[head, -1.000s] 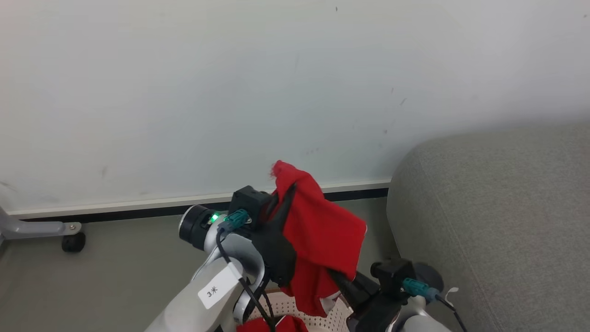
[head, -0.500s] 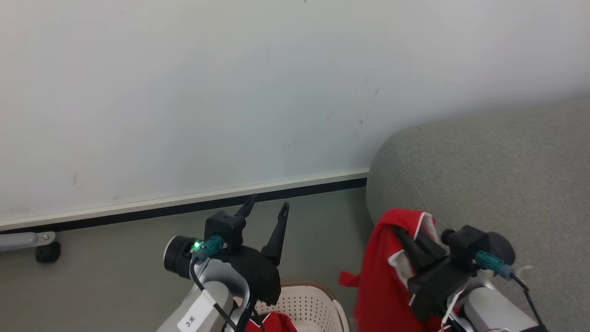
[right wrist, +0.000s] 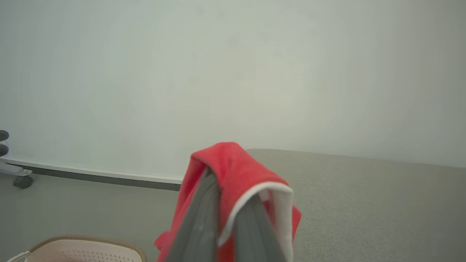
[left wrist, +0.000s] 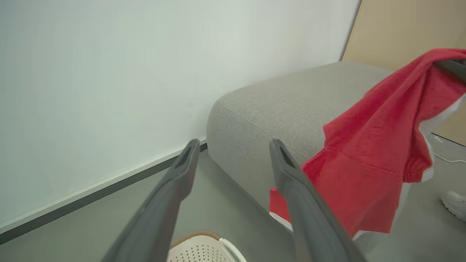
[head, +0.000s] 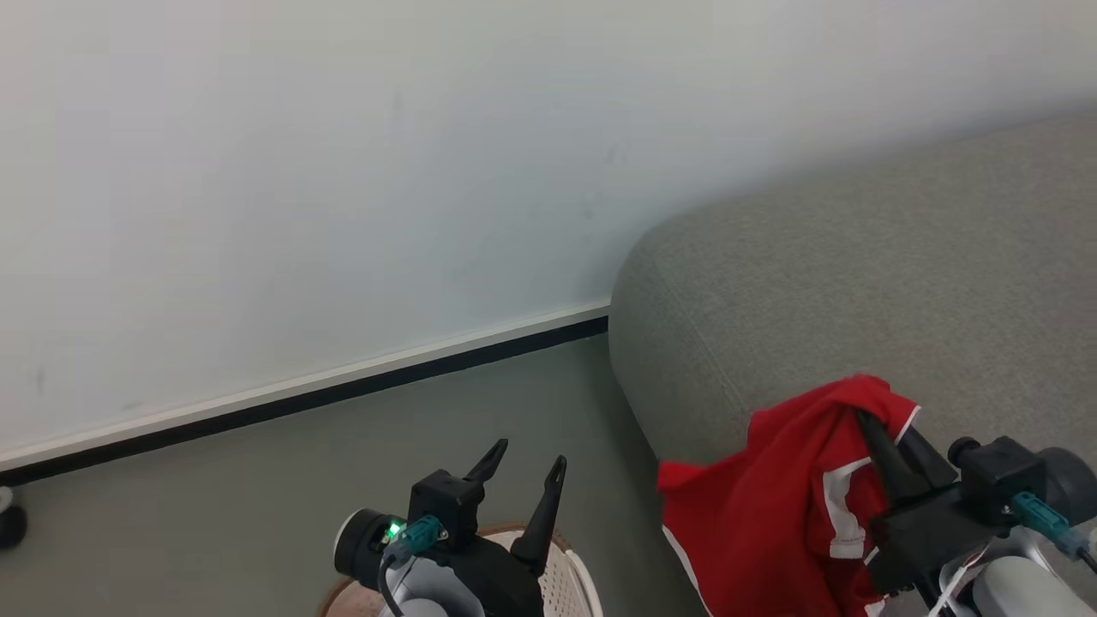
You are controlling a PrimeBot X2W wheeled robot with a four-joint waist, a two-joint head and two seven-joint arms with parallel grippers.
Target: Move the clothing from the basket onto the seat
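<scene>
A red garment of the clothing, with white trim, hangs from my right gripper, which is shut on its top fold. It dangles beside the front corner of the grey seat. In the right wrist view the red cloth drapes over my closed fingers. My left gripper stands open and empty above the cream basket. In the left wrist view its fingers are spread wide, with the hanging clothing to their right.
A pale wall with a dark skirting strip runs behind the grey floor. A castor of a wheeled stand sits at far left. A person's white shoe rests on the floor at right.
My left gripper let go of the red garment and opened. The right gripper carried it rightward toward the seat. The head camera turned right, so the seat looms larger.
</scene>
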